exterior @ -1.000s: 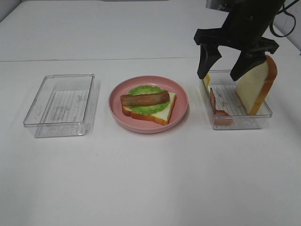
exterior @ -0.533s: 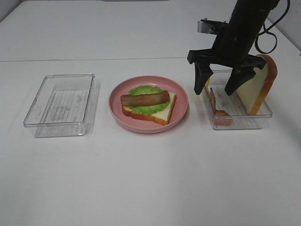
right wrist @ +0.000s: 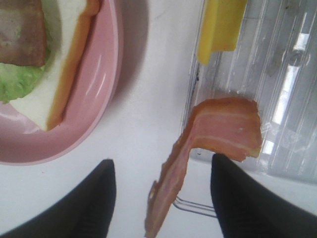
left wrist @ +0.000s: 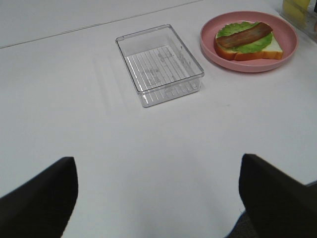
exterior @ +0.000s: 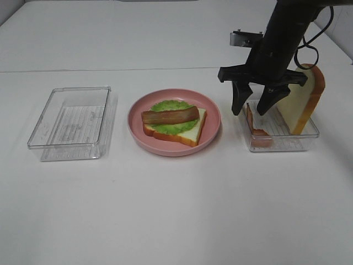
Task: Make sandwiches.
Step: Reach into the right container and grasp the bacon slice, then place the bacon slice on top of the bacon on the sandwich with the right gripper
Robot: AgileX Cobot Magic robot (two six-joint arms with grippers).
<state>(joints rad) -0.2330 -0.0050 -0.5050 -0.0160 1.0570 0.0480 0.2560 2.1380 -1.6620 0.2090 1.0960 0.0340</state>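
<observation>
Step in hand: pickup of the loose bacon strip (right wrist: 218, 131) for the sandwich stack (exterior: 175, 124). We took the pink plate (exterior: 165, 150) as dial centre in the high view. The stack lay on it: bread, lettuce, one bacon piece on top. The stocked tray (exterior: 287, 144) sat at 3 o'clock and the other clear tray (exterior: 69, 152) at 9 o'clock.

The loose bacon strip hung over the stocked tray's 9 o'clock wall, partly outside it. The cheese slice (right wrist: 220, 25) stood at that tray's 11 o'clock corner and the upright bread slice (exterior: 300, 105) leaned at its 3 o'clock side.

The right gripper (exterior: 248, 113) straddled the strip, jaws apart with a gap on each side, nothing pinched. The left gripper (left wrist: 157, 161) hung over bare table, jaws spread wide, holding nothing.

Our judgement: the next move calls for pinching the strip across its width, then lifting it clear of the wall before carrying it toward 9 o'clock. The thin, floppy strip could slip or snag on the rim.
</observation>
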